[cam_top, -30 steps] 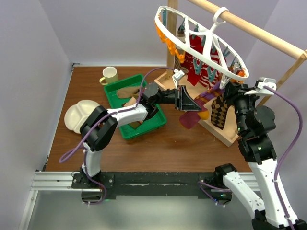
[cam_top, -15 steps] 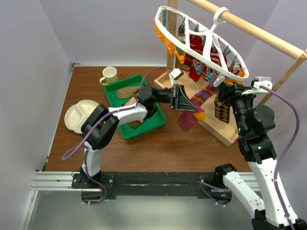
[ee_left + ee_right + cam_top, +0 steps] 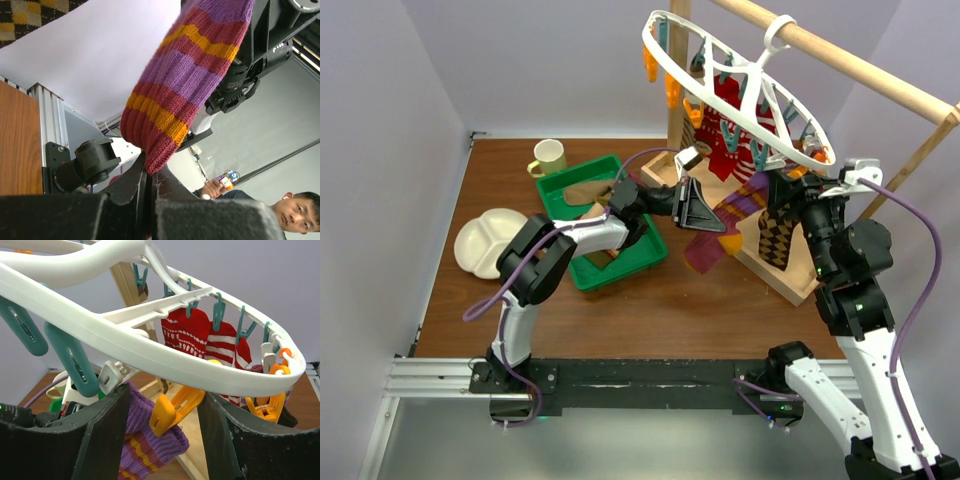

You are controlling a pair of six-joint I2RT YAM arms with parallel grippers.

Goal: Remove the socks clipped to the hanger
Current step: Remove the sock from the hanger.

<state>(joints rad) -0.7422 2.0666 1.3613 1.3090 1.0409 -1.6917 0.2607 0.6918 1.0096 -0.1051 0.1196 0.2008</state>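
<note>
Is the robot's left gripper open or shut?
Shut. In the left wrist view the left gripper has its fingers pressed together, pinching the bottom edge of the purple striped sock.

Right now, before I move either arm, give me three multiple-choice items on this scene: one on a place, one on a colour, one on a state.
1. Where is the pale ceramic mug relative to the green plastic tray?
A. inside it
B. on the wooden table, outside its far left corner
C. under it

2. What colour is the plastic clip between the right tool's fingers?
A. teal
B. white
C. orange

3. What is the left tool doing?
A. open, empty
B. shut on the purple, orange and maroon striped knitted sock
C. shut on a mug handle

Answers: 1 B, the mug stands on bare wood beyond the rim. 2 C, the right wrist view shows an orange clip under the white frame. 3 B, the sock's end is pinched between closed fingers.
</note>
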